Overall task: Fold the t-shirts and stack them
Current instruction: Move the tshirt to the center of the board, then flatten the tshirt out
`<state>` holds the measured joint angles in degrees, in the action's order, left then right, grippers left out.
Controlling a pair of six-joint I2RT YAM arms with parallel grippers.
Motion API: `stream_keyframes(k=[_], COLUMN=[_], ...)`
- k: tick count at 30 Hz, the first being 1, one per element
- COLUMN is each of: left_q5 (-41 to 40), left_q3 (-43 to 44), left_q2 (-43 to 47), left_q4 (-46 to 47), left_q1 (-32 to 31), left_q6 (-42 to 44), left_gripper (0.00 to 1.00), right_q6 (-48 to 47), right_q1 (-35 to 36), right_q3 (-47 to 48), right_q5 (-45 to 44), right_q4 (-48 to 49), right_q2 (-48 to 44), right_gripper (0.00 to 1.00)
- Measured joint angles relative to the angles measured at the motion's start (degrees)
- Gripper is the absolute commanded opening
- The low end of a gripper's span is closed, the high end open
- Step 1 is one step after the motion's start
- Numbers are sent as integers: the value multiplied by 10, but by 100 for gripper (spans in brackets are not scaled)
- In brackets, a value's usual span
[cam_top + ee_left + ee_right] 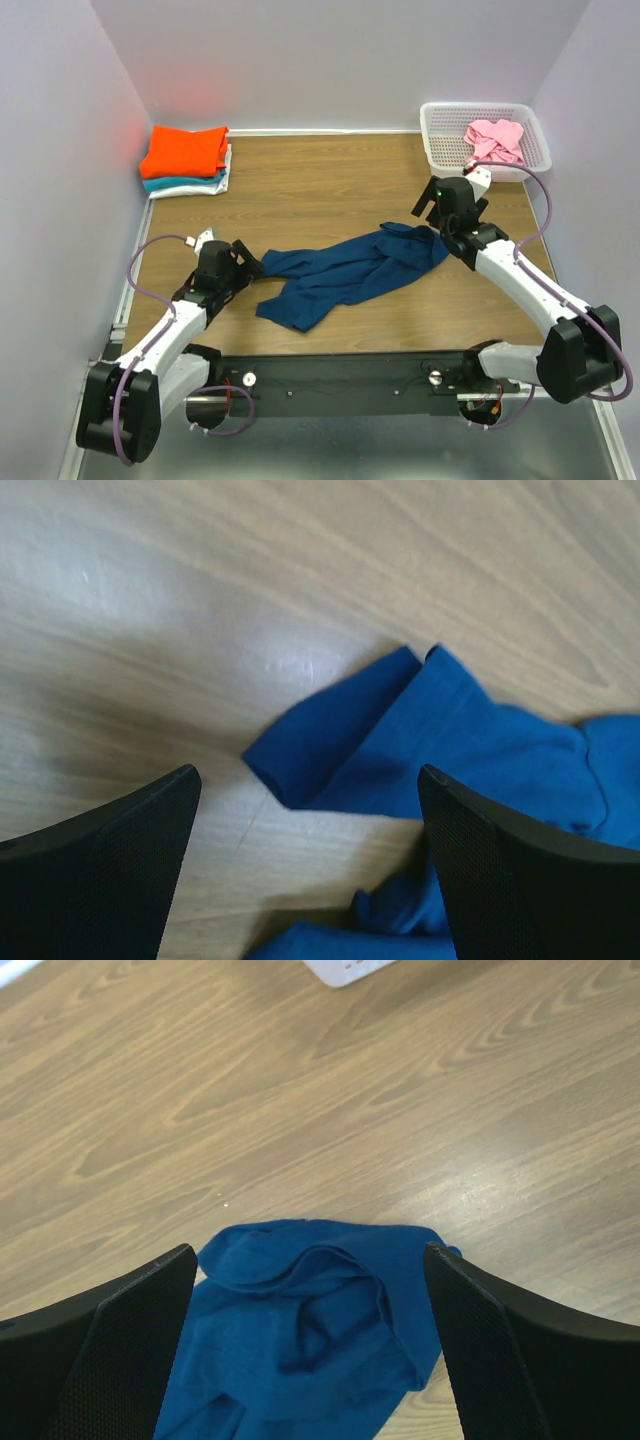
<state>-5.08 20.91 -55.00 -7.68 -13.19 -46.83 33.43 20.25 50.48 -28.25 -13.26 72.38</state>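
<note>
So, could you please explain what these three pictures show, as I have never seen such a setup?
Two robot arms are bolted at the near edge of a wooden table. The wide picture comes from a fixed camera above and behind them. The other two come from a camera on each wrist, so the black shapes are that arm's own fingers. A crumpled blue t-shirt lies in the middle. The left gripper is at its left end and the right gripper at its right end; both are open and hold nothing. At far left sits a folded stack with an orange shirt on top; at far right a white basket holds a pink shirt.
</note>
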Motion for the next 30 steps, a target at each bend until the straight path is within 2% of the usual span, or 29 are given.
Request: stream_keyframes(k=[6, 11, 16, 21, 25, 30], left_q5=[42, 66, 71, 73, 74, 75], left_q3=[-27, -36, -35, -32, -23, -5], left_q2=[31, 63, 51, 7, -27, -74], left_q4=[-5, -2, 3, 14, 31, 61], left_q1=[0, 0, 0, 0, 0, 0], left_q6=[-13, -19, -21, -16, -7, 2], left_gripper=[94, 87, 80, 41, 0, 0], right_q6=[0, -1, -5, -5, -7, -20], right_q1=[0, 0, 0, 0, 0, 0], right_q3=[0, 0, 0, 0, 0, 0], right_q5=[-2, 0, 6, 6, 10, 63], right_q4=[1, 1, 1, 1, 1, 2], right_q2=[-10, -8, -5, -5, -5, -2], right_gripper=[100, 100, 100, 100, 100, 100])
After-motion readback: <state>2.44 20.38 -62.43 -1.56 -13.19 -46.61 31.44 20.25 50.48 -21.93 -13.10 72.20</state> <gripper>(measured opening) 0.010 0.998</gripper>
